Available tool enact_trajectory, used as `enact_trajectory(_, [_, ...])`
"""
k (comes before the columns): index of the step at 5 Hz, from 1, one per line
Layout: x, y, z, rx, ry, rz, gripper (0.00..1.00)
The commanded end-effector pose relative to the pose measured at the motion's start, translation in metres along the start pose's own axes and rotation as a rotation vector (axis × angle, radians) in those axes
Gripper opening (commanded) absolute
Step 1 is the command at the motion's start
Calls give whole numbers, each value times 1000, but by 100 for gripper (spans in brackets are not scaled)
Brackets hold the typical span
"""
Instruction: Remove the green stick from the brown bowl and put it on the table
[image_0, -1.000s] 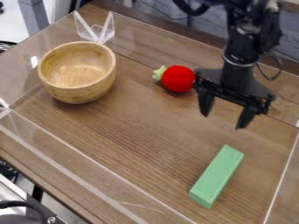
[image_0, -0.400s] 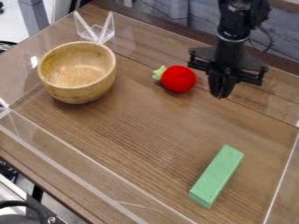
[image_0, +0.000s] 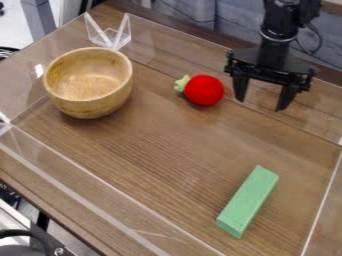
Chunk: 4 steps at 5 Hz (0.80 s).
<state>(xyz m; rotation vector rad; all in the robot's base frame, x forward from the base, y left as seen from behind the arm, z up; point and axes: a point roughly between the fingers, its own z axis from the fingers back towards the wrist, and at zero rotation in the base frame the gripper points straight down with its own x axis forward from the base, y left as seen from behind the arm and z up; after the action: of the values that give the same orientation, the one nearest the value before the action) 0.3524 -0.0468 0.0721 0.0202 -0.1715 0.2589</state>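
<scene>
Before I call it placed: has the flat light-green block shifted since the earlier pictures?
No. The flat light-green block lies at the same spot, near the right edge of the dark-brown wood-grain table.

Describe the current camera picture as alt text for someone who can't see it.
A light-green stick lies flat on a dark wood-grain table, outside the brown bowl, which stands across the table. Near the far edge, the robot's open claw hangs beside a red fruit toy with a green leaf.
</scene>
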Motion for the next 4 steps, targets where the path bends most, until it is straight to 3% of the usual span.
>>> enact_trajectory(1, [12, 16, 42, -36, -103, 50, 100])
enact_trajectory(3, [18, 12, 49, -46, -196, 13, 100])
enact_trajectory(4, [9, 17, 46, -44, -221, -29, 100])
